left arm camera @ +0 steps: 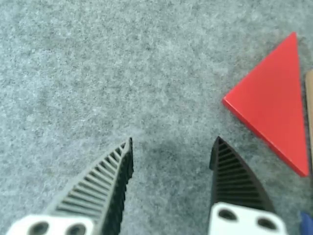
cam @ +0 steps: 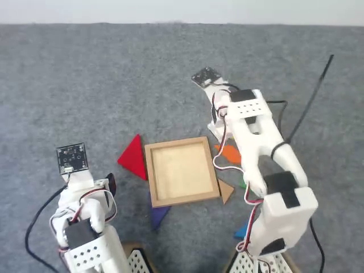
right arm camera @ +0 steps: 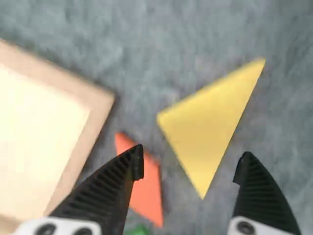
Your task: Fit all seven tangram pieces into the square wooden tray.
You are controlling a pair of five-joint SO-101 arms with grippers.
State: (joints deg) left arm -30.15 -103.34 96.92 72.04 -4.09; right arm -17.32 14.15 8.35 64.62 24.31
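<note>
On the worktop: square wooden tray, bare wood inside (the visible pieces lie outside it). Red triangle just beside its left rim, orange piece off its right rim, purple piece at its near edge. Left tool spread apart over grey worktop near the red triangle. Right tool spread apart over the yellow triangle, gripping nothing.

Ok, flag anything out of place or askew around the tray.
Nothing damaged. The wooden tray sits slightly askew, empty. The purple piece pokes out at its near corner; whether it is tucked under, I cannot tell.
</note>
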